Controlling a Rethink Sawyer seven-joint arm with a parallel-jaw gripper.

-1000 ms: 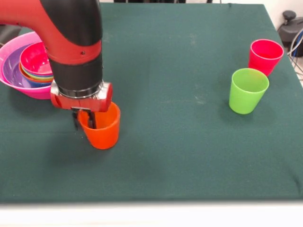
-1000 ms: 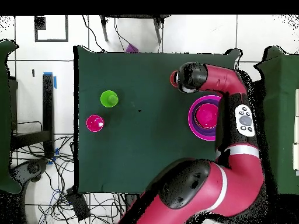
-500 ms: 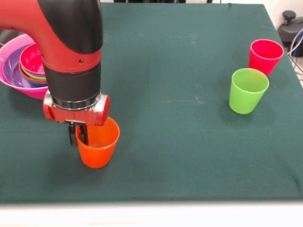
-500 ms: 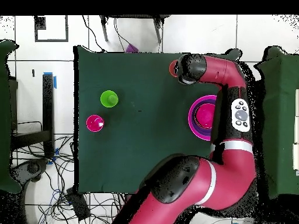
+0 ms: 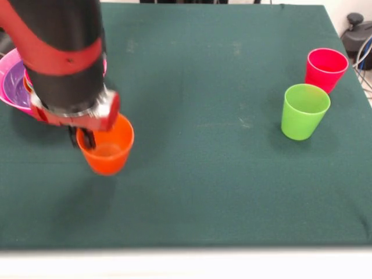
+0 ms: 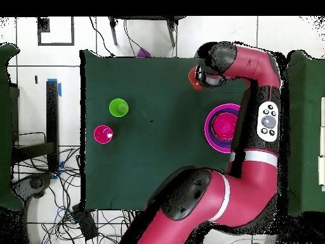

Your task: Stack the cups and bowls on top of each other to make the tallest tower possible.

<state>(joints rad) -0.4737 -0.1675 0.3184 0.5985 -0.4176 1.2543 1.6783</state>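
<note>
Here, gripper (image 5: 86, 138) clamped on rim of orange cup (image 5: 107, 148), one finger inside, one outside the wall; cup upright, seemingly lifted off green table (image 5: 203, 192), though contact with cloth hard to judge. Just behind, partly hidden by arm (image 5: 61, 52), nested bowls (image 6: 223, 126) with pink bowl (image 5: 10, 64) outermost and purple next inside. Well apart at other side, lime green cup (image 5: 304, 110) and red-pink cup (image 5: 325, 68) upright, near each other, not touching
</note>
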